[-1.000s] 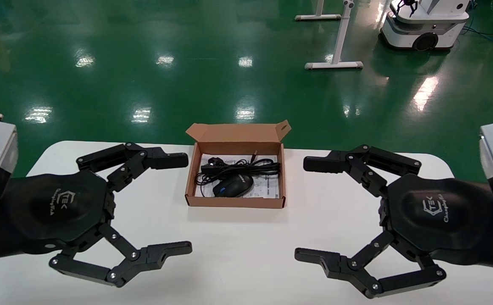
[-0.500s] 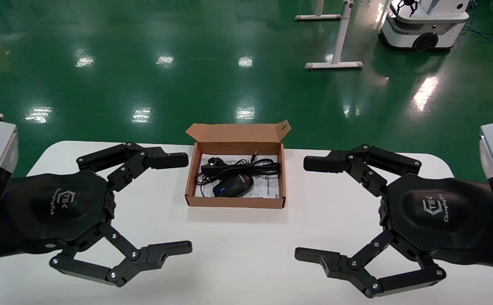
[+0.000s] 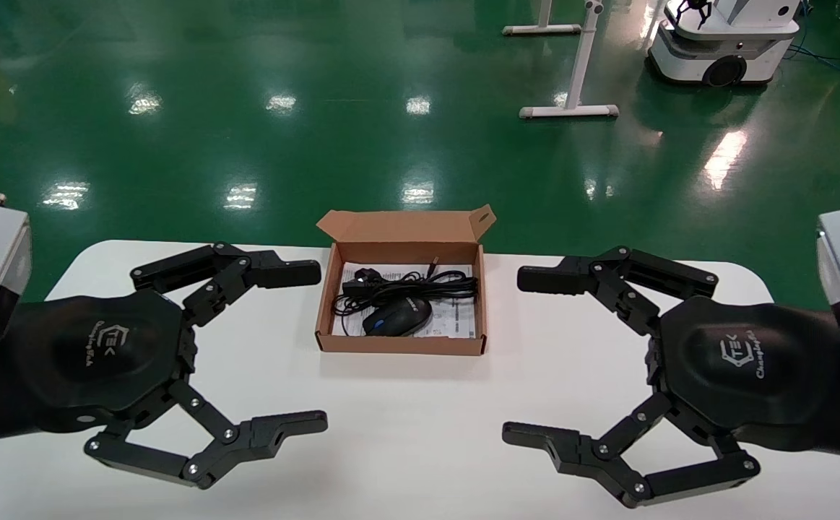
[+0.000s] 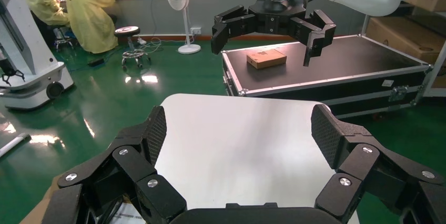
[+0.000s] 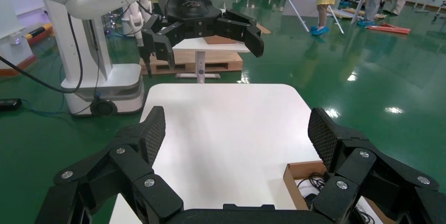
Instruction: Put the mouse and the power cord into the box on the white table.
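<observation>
— Left gripper (image 3: 304,347)? 
— Hovering over the left part of the white table (image 3: 405,433), fingers (image 3: 286,273) spread wide, gripping nothing. Seen again from the right wrist view (image 5: 202,32), facing across the tabletop.

— Surface and room? 
— Plain white top with rounded corners, bare on both sides of the box. Beyond the far edge, glossy green floor (image 3: 246,108) with lamp reflections. Farther back and to the right, a white stand (image 3: 571,87) with flat feet, then a white wheeled robot base (image 3: 723,43) in the corner.

— Middle of the table? 
— Brown cardboard box (image 3: 401,343) near the far edge, flap lid (image 3: 409,225) tipped up and back. Inside, on a printed white sheet, the power cord (image 3: 420,285) coiled toward the rear, plug at its left end; the mouse (image 3: 396,316) in front of it, toward the near wall, touching or overlapping the loops. Blue scroll wheel just visible.

— Anything in the way? 
— Open tabletop between each gripper and the box; nothing standing there.

— Right side? 
— Right gripper (image 3: 510,357) over the right part of the table, well apart from the box, fingers splayed and empty. Also visible from the left wrist view (image 4: 273,24), above a black case (image 4: 326,71) holding a small brown carton (image 4: 266,58).
</observation>
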Motion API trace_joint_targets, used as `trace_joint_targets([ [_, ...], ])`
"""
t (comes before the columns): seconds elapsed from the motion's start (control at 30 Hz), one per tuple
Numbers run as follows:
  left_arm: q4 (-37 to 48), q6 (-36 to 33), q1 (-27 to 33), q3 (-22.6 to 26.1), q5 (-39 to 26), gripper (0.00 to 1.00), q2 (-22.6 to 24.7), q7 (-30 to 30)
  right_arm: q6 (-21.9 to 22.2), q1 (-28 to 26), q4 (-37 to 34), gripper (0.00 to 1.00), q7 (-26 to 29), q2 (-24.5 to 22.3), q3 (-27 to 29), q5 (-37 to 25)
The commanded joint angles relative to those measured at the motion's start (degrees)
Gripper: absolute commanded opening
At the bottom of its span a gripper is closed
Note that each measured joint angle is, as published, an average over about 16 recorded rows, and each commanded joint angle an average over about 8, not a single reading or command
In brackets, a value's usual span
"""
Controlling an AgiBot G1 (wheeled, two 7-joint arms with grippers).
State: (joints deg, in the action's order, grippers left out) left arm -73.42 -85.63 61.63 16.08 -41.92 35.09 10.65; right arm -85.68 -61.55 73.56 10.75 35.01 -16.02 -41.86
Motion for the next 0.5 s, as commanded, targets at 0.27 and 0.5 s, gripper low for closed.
trace_joint_targets([
  [0.27, 0.0, 0.0, 0.0, 0.0, 0.0, 1.00, 0.0, 0.0, 0.0, 0.0, 0.0, 1.00, 0.0, 0.0, 0.0, 0.0],
  [0.5, 0.0, 0.0, 0.0, 0.0, 0.0, 1.00, 0.0, 0.0, 0.0, 0.0, 0.0, 1.00, 0.0, 0.0, 0.0, 0.0],
])
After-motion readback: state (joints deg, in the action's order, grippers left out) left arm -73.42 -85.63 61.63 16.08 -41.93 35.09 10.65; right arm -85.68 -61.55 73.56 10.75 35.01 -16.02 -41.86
